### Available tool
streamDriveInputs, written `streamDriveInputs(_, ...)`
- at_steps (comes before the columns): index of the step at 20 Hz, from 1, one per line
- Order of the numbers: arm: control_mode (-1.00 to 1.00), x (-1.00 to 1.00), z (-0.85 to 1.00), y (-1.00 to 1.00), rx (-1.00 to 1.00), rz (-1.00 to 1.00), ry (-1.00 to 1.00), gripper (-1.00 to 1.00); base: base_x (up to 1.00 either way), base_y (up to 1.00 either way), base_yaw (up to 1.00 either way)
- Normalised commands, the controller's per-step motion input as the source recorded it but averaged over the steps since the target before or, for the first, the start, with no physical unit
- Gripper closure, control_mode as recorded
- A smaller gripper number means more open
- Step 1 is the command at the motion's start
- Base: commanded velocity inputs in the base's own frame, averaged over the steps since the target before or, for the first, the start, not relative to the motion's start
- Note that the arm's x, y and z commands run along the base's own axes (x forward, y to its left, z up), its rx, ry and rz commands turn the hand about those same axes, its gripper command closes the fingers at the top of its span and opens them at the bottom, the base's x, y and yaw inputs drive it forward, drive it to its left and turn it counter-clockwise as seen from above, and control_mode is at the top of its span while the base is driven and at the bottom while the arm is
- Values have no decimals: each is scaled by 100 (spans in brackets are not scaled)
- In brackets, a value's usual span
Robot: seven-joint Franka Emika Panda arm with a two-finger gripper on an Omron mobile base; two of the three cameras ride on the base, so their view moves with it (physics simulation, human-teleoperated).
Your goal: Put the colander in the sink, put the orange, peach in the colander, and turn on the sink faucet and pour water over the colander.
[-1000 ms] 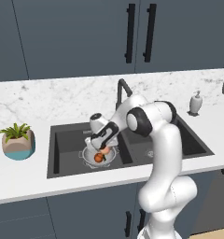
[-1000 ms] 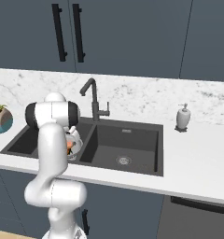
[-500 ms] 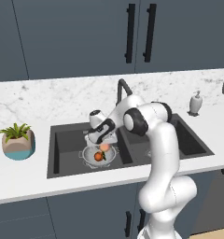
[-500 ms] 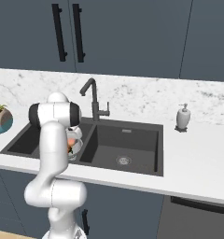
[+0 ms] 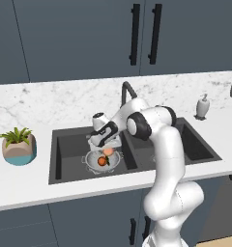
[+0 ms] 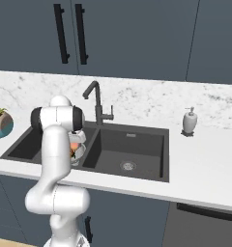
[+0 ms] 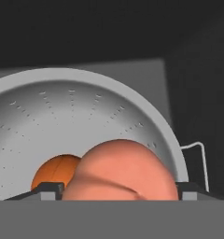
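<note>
The silver colander (image 5: 94,164) sits in the left basin of the dark sink (image 5: 65,149). In it lies the orange (image 5: 102,161), also in the hand view as the orange (image 7: 54,172) against the perforated colander wall (image 7: 86,116). My gripper (image 5: 107,147) reaches down into the bowl. The peach (image 7: 121,170) fills the gap between both fingertips (image 7: 49,188) and hangs just above the orange. The peach (image 5: 108,151) is beside the bowl's middle. The sink faucet (image 5: 126,91) stands behind, its spout over the basins. Water is out of view.
A potted plant (image 5: 19,147) stands on the counter left of the sink. A white soap dispenser (image 6: 188,121) stands at the right. The right basin (image 6: 130,149) has a round drain. Dark cabinets hang above the marble backsplash.
</note>
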Motion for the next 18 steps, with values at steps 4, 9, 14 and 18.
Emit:
streamDriveInputs(4,-100,-32,0,0,0,0,0,-100,0,0,0)
streamDriveInputs(9,-100,-40,0,0,0,0,0,-100,0,0,0)
streamDriveInputs(14,-100,-39,26,1,0,0,-11,-100,0,0,0)
streamDriveInputs(18,-100,-52,46,16,1,0,-12,-100,0,0,0)
